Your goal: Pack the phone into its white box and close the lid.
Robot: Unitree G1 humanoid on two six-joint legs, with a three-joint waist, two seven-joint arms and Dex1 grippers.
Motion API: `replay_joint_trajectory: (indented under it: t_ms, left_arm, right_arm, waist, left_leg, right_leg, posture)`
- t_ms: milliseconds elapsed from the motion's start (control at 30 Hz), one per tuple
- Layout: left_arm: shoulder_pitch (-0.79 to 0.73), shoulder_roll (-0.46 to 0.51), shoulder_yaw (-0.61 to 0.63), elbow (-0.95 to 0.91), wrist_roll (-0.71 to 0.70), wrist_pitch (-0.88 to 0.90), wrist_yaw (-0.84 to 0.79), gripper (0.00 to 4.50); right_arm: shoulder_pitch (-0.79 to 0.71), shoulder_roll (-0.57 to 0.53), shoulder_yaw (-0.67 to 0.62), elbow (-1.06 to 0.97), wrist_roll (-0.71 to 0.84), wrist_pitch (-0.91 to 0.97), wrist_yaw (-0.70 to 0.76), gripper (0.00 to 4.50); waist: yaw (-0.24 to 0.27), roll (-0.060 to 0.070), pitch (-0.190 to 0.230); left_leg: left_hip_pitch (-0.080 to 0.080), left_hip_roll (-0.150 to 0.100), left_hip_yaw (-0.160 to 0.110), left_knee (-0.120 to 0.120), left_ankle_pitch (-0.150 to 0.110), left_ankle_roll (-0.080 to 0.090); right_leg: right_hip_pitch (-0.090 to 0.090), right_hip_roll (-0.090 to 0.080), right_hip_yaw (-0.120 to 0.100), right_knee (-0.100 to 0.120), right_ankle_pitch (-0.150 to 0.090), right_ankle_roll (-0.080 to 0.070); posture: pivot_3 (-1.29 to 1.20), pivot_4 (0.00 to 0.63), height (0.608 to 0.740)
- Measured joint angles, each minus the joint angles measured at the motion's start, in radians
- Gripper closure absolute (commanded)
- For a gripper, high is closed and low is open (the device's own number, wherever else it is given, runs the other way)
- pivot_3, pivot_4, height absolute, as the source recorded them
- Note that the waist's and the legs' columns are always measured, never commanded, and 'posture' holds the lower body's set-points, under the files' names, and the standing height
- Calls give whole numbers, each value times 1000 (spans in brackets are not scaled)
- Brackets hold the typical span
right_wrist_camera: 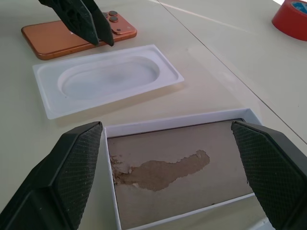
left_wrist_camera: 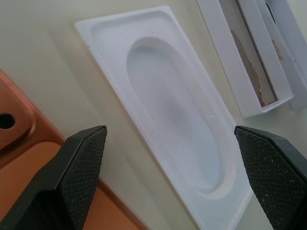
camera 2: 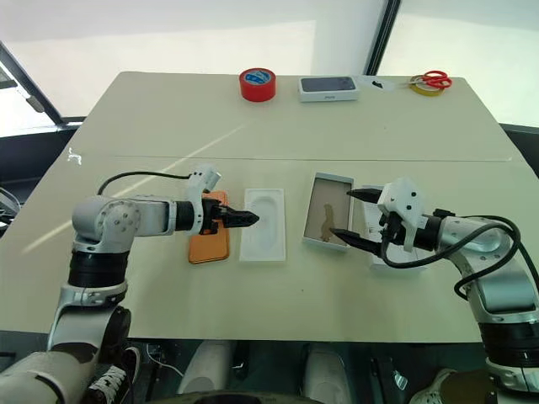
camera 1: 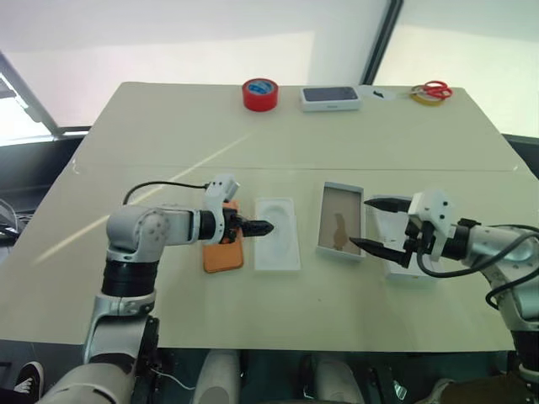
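No legible text anywhere; small orange print on lid inner wall, too blurred to read.

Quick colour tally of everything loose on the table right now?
Orange: 1, phone
White: 4, insert, box, lid, dark-topped box
Red: 2, tape roll, scissors
Yellow: 1, tape roll
Total: 8

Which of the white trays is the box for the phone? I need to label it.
The white box with the brownish mottled floor, by the right claw. The white insert beside the phone has a rounded recess instead.
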Motion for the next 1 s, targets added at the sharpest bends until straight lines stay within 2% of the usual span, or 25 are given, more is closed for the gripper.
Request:
replay_joint_trajectory:
  t_ms: [233,333,567,700,867,1000]
  left_arm:
    - [-100,-29,12,121,13,84,18,18]
    - [-109,-41,15,149,20,87,22,18]
    - [-98,-75,105,171,10,109,29,18]
    - [-45,-99,143,152,5,109,30,1798]
    - [17,-110,150,123,8,110,37,4384]
    - [16,-113,165,118,7,133,41,4457]
  right_arm:
    - [30,13,-9,0,0,-3,-28,0]
    - [33,13,-17,-1,0,-4,-40,0]
    - [51,13,-23,-4,0,-4,-54,0]
    - [54,13,-24,-5,1,-4,-58,0]
    - [49,13,-24,-5,1,-4,-63,0]
    - [35,13,-24,-5,1,-4,-60,0]
  waist:
    - [1,0,0]
    - [2,0,-1]
    - [1,0,-1]
    - [1,0,-1]
    - [1,0,0]
    - [0,0,0]
  left_leg:
    - [1,0,0,0,0,0]
    - [3,-1,0,0,0,0]
    - [11,-1,-1,-3,-1,0]
    - [12,-1,-2,-4,-1,0]
    - [12,-1,-2,-4,-1,0]
    - [12,-1,-2,-5,-1,0]
  right_leg:
    - [2,0,0,0,0,0]
    - [4,-1,0,0,0,0]
    - [12,-2,0,-4,-1,0]
    - [12,-3,0,-6,0,0]
    - [12,-3,0,-6,0,0]
    - [12,-3,0,-7,0,0]
  posture:
    - [0,150,740]
    - [0,150,740]
    - [0,150,740]
    - [0,150,740]
    - [0,150,740]
    - [0,150,740]
